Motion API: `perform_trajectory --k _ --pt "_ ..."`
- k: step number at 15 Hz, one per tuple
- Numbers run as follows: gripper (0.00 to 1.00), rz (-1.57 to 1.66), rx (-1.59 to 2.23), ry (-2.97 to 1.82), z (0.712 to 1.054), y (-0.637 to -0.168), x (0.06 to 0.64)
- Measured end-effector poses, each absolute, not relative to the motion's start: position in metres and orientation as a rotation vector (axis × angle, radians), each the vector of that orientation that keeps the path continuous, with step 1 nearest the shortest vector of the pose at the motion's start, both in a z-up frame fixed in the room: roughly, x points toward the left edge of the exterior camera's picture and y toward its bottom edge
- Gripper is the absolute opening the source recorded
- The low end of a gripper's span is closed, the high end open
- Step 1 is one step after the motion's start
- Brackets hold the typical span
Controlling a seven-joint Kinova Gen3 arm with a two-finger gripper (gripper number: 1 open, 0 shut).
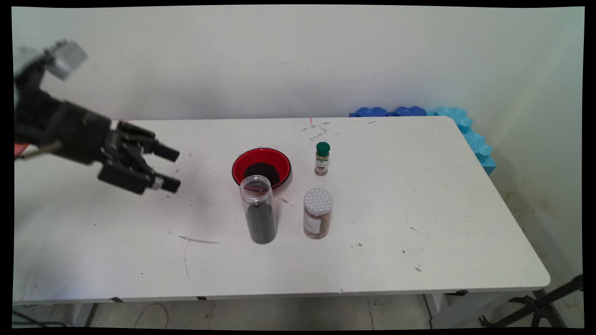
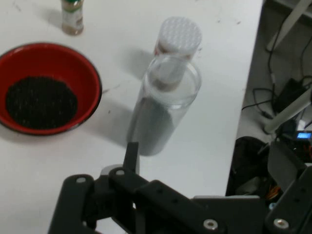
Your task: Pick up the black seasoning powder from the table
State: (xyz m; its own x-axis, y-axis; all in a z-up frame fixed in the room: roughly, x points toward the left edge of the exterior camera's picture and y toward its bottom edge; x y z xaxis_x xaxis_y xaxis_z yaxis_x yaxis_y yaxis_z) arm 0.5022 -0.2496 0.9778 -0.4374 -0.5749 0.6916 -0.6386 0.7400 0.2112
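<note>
Now the black two-finger gripper [image 1: 170, 168] hangs over the left part of the white table [image 1: 419, 242], at the left of the frame in the main view. It points toward the right, and its two fingers stand apart with nothing between them, so the jaws are released. It touches nothing.

Nearest to the gripper is a tall clear plastic jar without a lid [image 1: 259, 209], which stands upright near the middle of the frame. Its lower part is filled with something dark, and its upper part looks empty. In the hand view this jar [image 2: 163, 109] is in the centre, above the black linkage.

Just behind the jar, a little higher in the main view, sits a round red bowl with a dark rim [image 1: 261, 167]. A heap of dark grains lies in it. In the hand view the bowl [image 2: 83, 73] is at the left edge.

To the right of the clear jar, near but apart from it, stands a shorter jar with a white patterned lid [image 1: 318, 213] and brownish contents. Farther up in the frame, to the right of the bowl, stands a small spice bottle with a green cap [image 1: 322, 158].

At the upper right, blue foam pieces [image 1: 465, 130] lie along the far edge and right end of the table, by the wall.
</note>
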Motion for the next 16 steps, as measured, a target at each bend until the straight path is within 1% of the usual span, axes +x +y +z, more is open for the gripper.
perform_trajectory --k 5,8,12,16 --pt "1.0 0.126 0.962 -2.162 0.923 -0.243 0.496" --pt "1.0 0.137 0.967 -2.155 0.897 -0.247 0.488" --pt "1.0 0.154 0.957 -2.144 0.866 -0.258 0.472" --pt "1.0 0.171 0.914 -2.136 0.844 -0.273 0.453"
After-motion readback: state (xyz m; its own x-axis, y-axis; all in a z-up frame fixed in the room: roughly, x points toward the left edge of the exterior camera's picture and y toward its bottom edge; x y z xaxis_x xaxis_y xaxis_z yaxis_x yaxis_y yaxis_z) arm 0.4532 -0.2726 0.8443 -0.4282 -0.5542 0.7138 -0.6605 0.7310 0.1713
